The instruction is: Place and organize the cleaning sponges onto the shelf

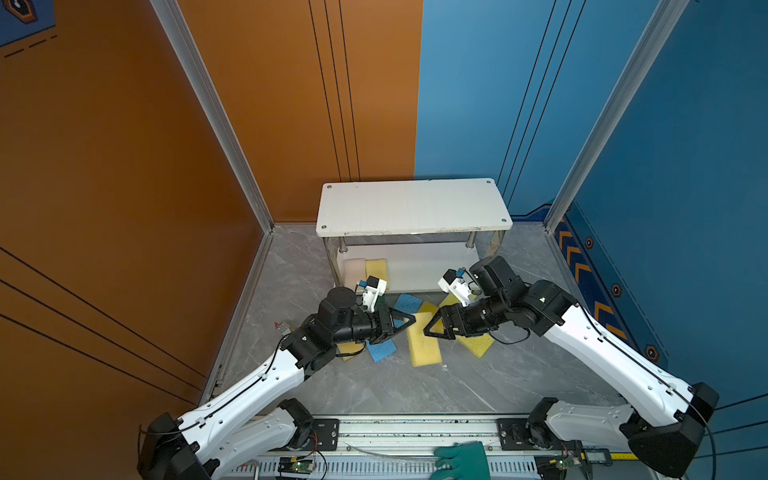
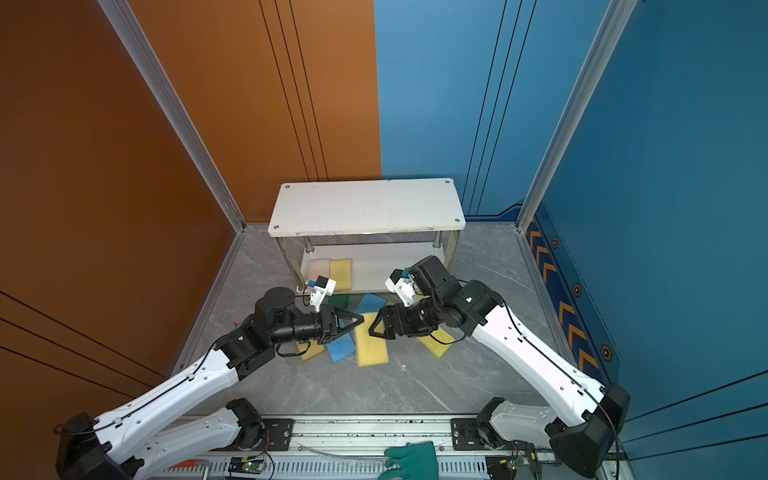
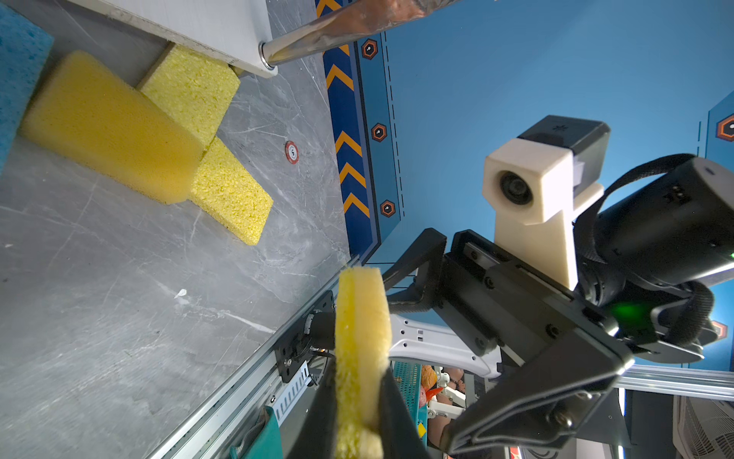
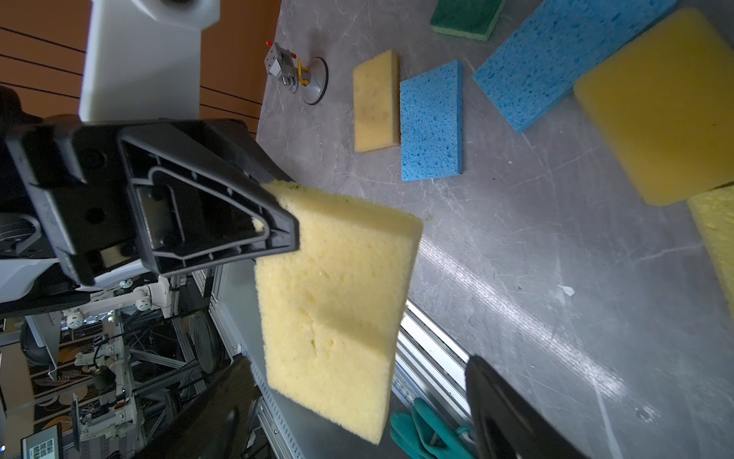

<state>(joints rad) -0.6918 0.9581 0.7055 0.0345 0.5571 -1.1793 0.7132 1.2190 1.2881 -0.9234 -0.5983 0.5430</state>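
1. The left gripper [image 1: 409,321] pinches a pale yellow sponge [image 4: 337,298] by one edge, so the sponge hangs in the air above the grey tabletop [image 1: 374,386].
2. The right gripper [image 1: 430,328] faces it with its jaws spread wide. Its fingers [image 4: 222,405] stand off to one side of the sponge, facing its broad face.
3. The shelf [image 1: 411,205] stands behind them. Its top board is bare, and its lower board carries a pink-beige sponge [image 1: 354,268] beside a yellow sponge [image 1: 377,268].
4. Loose on the tabletop in front of the shelf lie a large yellow sponge [image 1: 423,340], two blue sponges [image 1: 381,350] [image 1: 408,302], a dark green sponge [image 4: 464,18] and more yellow ones.
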